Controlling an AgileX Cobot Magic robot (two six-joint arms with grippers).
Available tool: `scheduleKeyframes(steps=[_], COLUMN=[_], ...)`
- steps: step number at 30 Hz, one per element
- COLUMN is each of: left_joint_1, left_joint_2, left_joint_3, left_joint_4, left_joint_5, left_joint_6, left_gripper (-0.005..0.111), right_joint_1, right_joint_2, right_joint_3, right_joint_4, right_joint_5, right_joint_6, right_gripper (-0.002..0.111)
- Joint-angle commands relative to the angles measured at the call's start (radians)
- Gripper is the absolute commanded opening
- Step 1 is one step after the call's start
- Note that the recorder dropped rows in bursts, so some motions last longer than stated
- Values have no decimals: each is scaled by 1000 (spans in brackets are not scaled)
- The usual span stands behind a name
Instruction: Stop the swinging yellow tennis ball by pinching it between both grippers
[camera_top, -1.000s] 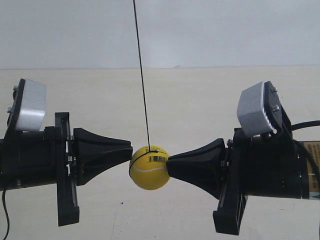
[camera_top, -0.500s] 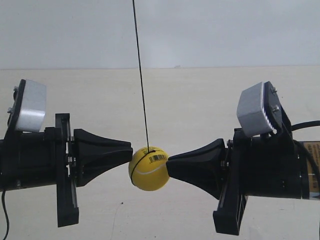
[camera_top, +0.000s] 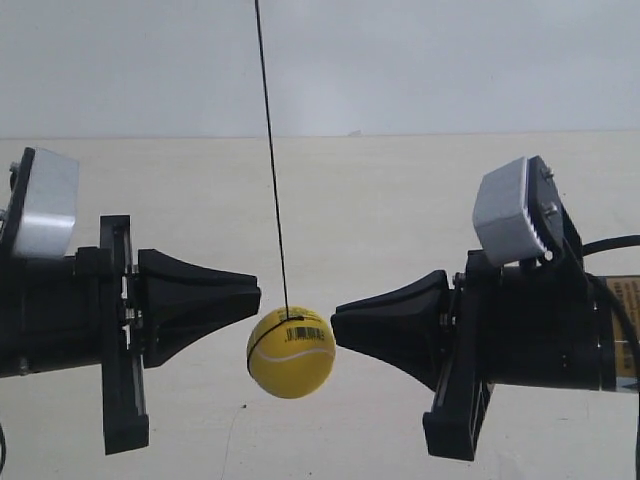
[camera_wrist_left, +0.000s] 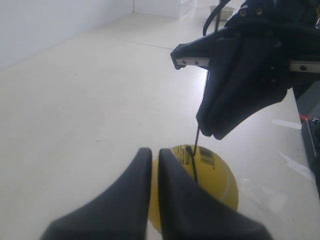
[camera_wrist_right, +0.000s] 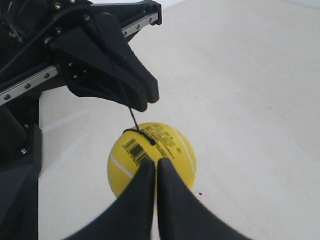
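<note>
Your left gripper (camera_wrist_left: 154, 153) and right gripper (camera_wrist_right: 156, 163), each with jaws closed on nothing, point tip to tip, and the yellow tennis ball (camera_top: 291, 340) hangs low between them on its string (camera_top: 271, 150), apparently not squeezed, as the pinch has been made and is now being released.
</note>
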Motion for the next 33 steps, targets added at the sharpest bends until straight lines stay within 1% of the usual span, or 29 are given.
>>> scheduleKeyframes(steps=[1,6,11,16,25,27,29,33], left_joint_1=[-5,-5,-5,-5,-5,-5,-5,-5], left_joint_2=[-73,-161,-260,-359,-536,-565,-575,-546], left_joint_3=[1,1,1,1,1,3,13,60], left_joint_4=[-30,-55,-64,-107,-120,-117,-95,-14], left_joint_5=[113,214,273,413,621,623,592,474], left_joint_6=[-45,-82,-127,-186,-290,-297,-317,-349], left_gripper=[5,5,5,5,5,5,5,5], right_joint_1=[2,2,2,2,2,2,2,2], right_joint_2=[-7,-95,-246,-423,-678,-710,-720,-708], right_joint_3=[-5,-5,-5,-5,-5,-2,18,75], right_joint_4=[9,26,26,23,21,21,18,-54], right_joint_5=[36,125,213,330,498,510,487,400], right_joint_6=[-10,-6,50,111,200,221,252,290], right_gripper=[0,0,0,0,0,0,0,0])
